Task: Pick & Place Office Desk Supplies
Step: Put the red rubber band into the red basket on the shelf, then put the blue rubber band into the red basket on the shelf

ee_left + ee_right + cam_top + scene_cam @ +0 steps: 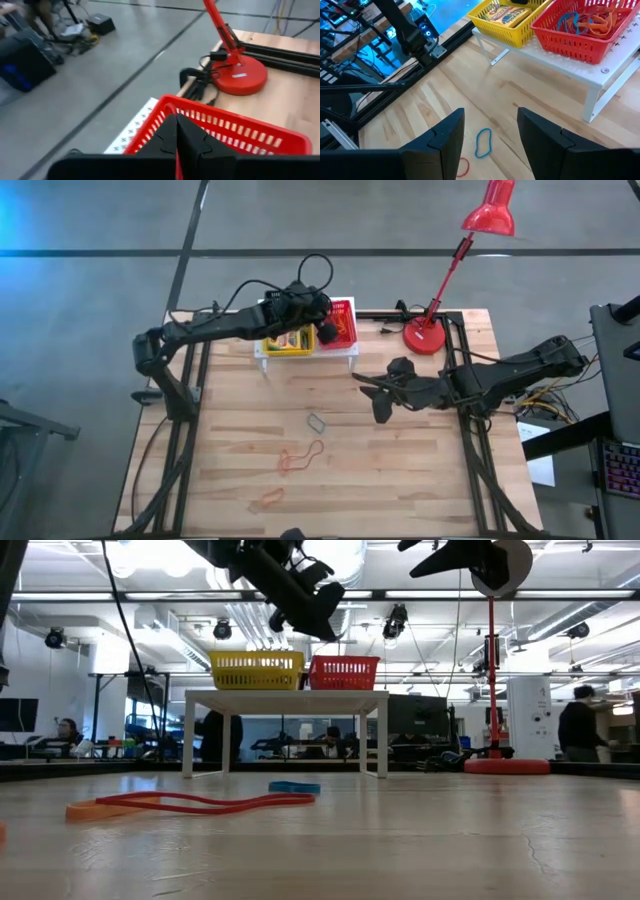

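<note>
Left gripper (327, 330) held over the red basket (343, 323) on the white stand (305, 356), fingers pressed together, right gripper (489, 131) spread apart, raised above a blue rubber band (483, 142) lying on the table in front of the stand, crayon boxes (506, 15) seen in the yellow basket (507, 27) beside the red one.

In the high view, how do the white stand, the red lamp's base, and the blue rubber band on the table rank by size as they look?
Largest to smallest, high view:
1. white stand, partly under baskets and the left arm
2. red lamp's base
3. blue rubber band
The lamp's shade is nearer the camera, so it is not ranked.
</note>
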